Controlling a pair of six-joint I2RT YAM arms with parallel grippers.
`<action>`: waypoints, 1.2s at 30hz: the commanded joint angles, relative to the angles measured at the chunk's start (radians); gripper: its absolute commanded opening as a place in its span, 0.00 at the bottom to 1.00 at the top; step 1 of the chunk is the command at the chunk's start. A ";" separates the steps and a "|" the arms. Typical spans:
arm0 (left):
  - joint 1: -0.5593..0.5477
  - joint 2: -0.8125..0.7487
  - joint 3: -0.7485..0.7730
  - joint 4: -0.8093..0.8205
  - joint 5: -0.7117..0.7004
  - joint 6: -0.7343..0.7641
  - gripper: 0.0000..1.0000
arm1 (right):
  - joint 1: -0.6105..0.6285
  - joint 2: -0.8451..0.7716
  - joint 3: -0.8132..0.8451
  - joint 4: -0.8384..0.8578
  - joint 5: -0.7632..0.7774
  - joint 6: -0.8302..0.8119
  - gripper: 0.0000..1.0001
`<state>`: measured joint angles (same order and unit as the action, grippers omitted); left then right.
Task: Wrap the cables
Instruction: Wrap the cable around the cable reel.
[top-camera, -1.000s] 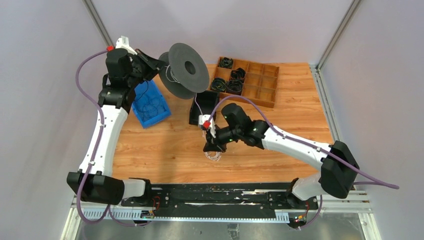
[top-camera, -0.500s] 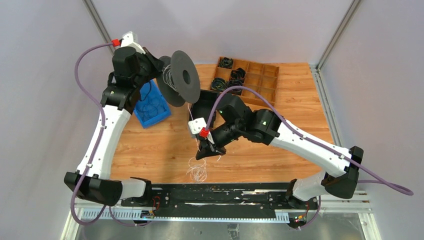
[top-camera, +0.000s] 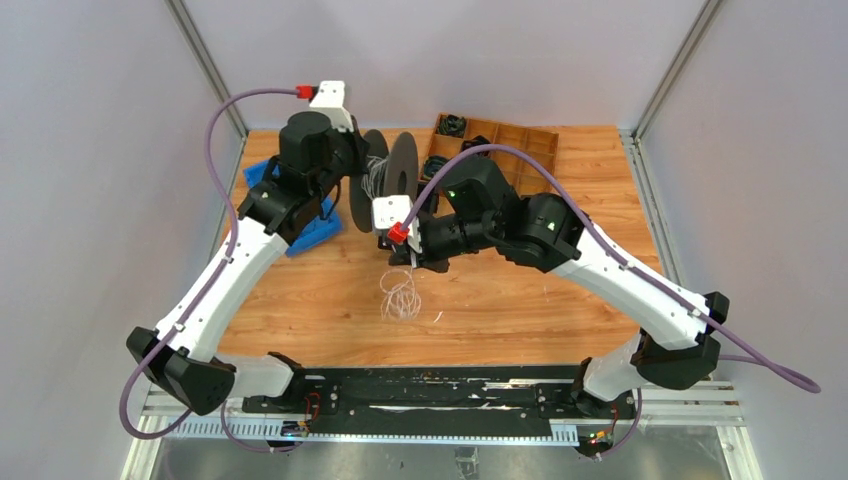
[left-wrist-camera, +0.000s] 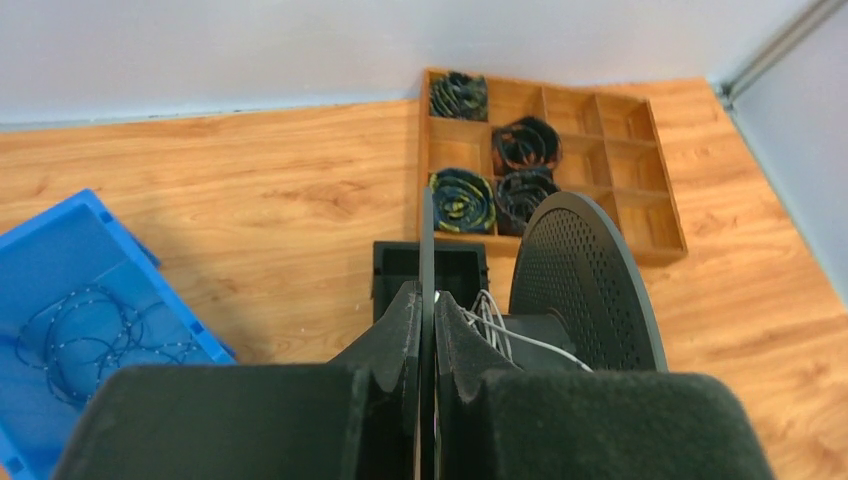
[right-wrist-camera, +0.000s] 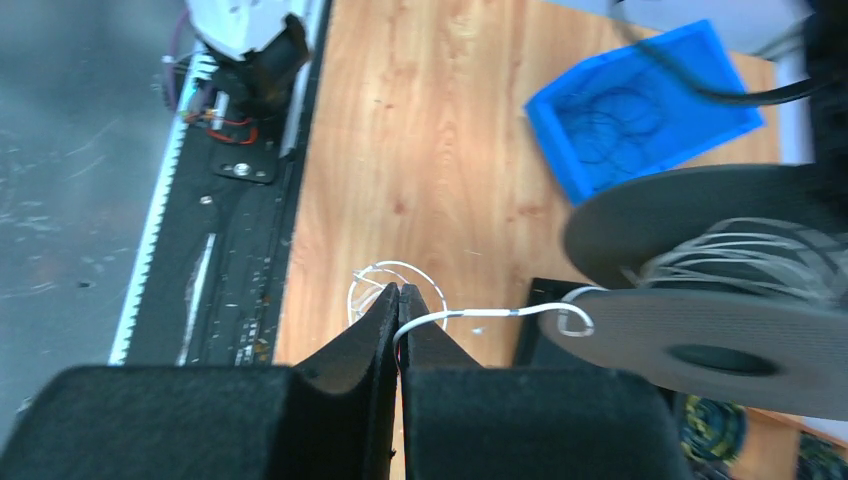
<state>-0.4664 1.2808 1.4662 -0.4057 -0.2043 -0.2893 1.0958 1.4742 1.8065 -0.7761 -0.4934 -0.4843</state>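
Your right pincer (right-wrist-camera: 398, 298), pinched shut on the wire (right-wrist-camera: 470, 314), has lifted to the spool (top-camera: 402, 175) your left pincer (left-wrist-camera: 427, 300) clamps and has swung inward, so winding can continue.

- From above, the left hand (left-wrist-camera: 427, 298) hides under its own wrist, just left of the spool (top-camera: 402, 180).
- The blue bin (top-camera: 308, 238), left of the spool, is partly covered by the left arm (top-camera: 235, 270).
- Right wrist view: the spool is blurred and cut off; the loose rest of the cables (right-wrist-camera: 480, 314) hangs in loops below the right hand (right-wrist-camera: 398, 292).
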 joint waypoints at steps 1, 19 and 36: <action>-0.094 -0.024 -0.021 0.104 -0.055 0.133 0.00 | 0.011 0.019 0.077 -0.052 0.166 -0.043 0.01; -0.222 -0.055 -0.161 0.183 0.164 0.395 0.00 | -0.077 -0.035 0.111 -0.072 0.348 -0.197 0.01; -0.226 -0.082 -0.191 0.145 0.426 0.481 0.00 | -0.188 -0.073 0.057 -0.056 0.396 -0.298 0.01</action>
<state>-0.6827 1.2282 1.2705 -0.3088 0.1455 0.1547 0.9260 1.4071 1.8778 -0.8349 -0.1226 -0.7502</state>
